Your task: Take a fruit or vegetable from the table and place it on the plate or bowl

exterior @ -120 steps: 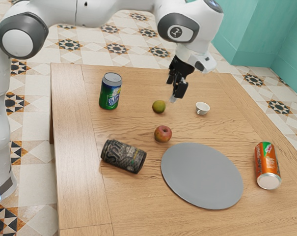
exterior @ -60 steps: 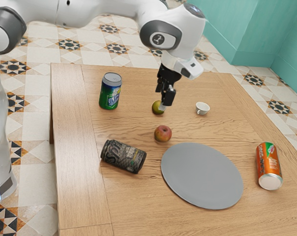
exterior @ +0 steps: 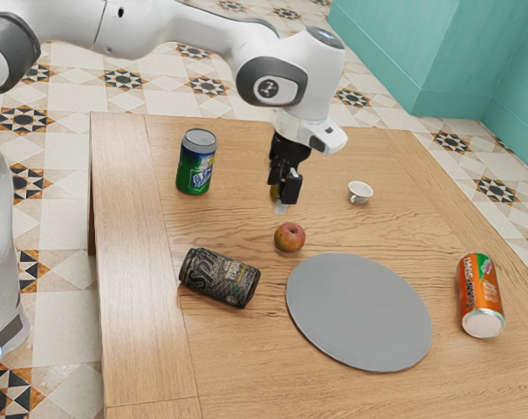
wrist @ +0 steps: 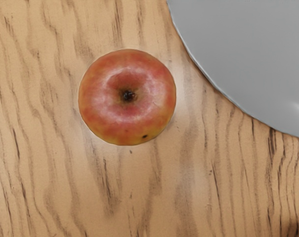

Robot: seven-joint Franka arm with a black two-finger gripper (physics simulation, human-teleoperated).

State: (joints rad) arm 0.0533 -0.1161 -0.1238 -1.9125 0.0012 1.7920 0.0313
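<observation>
Swinging over from the exterior view's right, the arm now carries its gripper (exterior: pixel 282 202) further toward the exterior view's left and nearer the camera than a second ago. Then it hung beside the small green fruit (exterior: pixel 274 189). Now it stands in front of that fruit, so that just a sliver of green shows behind the black hand. The orange can (exterior: pixel 480 294) has also rolled a little toward the exterior view's right. Whether the gripper is open or closed cannot be told from these pictures, and nothing is seen in its grasp.

A red and yellow apple (exterior: pixel 290 236) sits on the wooden table (exterior: pixel 133 288), just nearer the camera than the gripper and apart from it. It lies close to the rim of the flat grey plate (exterior: pixel 360 310) without touching it. From the hand's camera the apple (wrist: pixel 127 96) is seen from above, stem hollow up, on the wood grain (wrist: pixel 50 187), with the plate's curved edge (wrist: pixel 248 54) near it.

A green can (exterior: pixel 195 161) stands upright toward the exterior view's left. Its label has a white and blue patch whose writing is too small to read. A dark can (exterior: pixel 219 277) lies on its side beside the plate, with pale lettering that cannot be made out. The orange can also lies on its side, well apart at the exterior view's right, marked in green and white, and its words are unreadable. A small white cup (exterior: pixel 360 192) stands upright beyond the plate. The arm's last big joint bears a round grey badge with a small white mark.
</observation>
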